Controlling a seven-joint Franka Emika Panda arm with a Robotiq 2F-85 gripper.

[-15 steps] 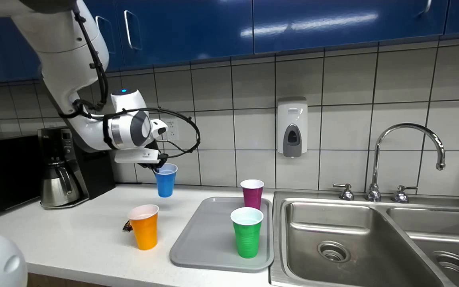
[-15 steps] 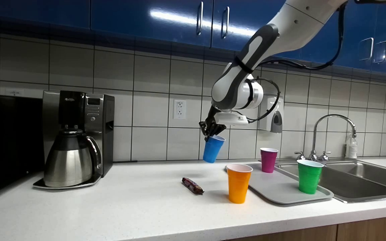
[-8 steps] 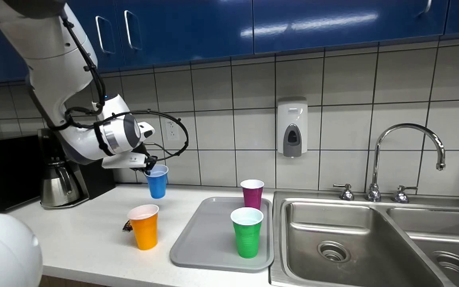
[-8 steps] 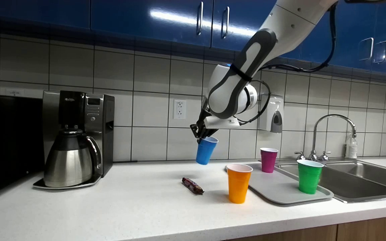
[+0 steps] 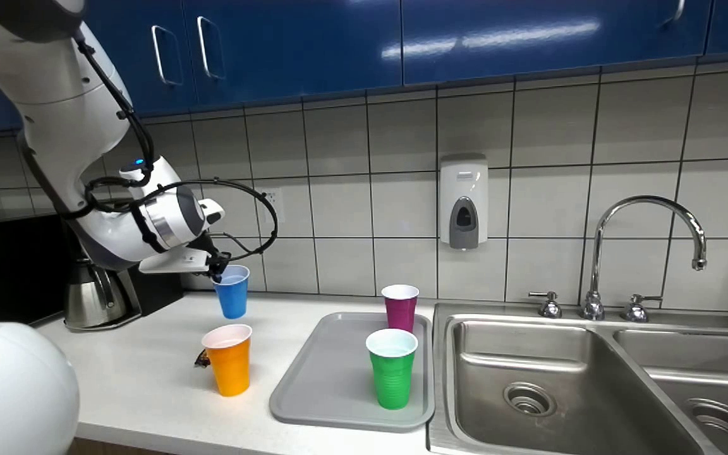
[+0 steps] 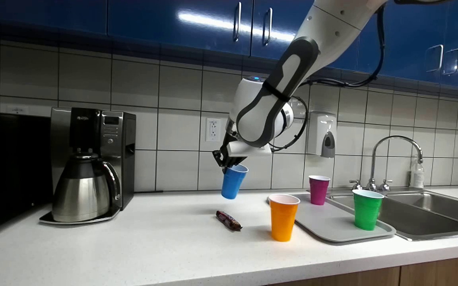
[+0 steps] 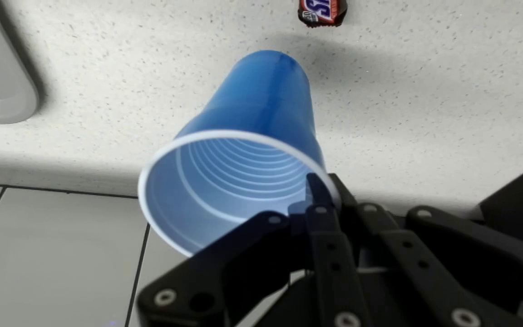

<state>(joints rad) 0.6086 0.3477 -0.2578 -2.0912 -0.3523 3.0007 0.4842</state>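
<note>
My gripper (image 7: 327, 190) is shut on the rim of a blue cup (image 7: 266, 95), with one finger inside the cup and one outside. The cup is white at the rim and looks empty. In both exterior views the cup (image 5: 232, 297) (image 6: 233, 183) hangs slightly tilted above the counter, below the gripper (image 6: 226, 165). A dark-wrapped candy bar (image 6: 229, 221) lies on the counter below; its end (image 7: 323, 11) shows in the wrist view. An orange cup (image 5: 230, 366) stands upright near it. A green cup (image 5: 392, 373) and a purple cup (image 5: 400, 313) stand on a grey tray (image 5: 320, 385).
A coffee maker (image 6: 113, 167) with a steel carafe (image 6: 82, 194) and a black appliance (image 6: 12, 167) stand at the left. A steel sink (image 5: 528, 360) with a faucet (image 5: 598, 253) lies right of the tray. Blue cabinets (image 5: 301, 44) hang above; a soap dispenser (image 5: 463, 202) is on the tiled wall.
The arm has moved left in both exterior views, carrying the blue cup with it, and the cup sits slightly lower. The other cups, the tray and the candy bar have not moved.
</note>
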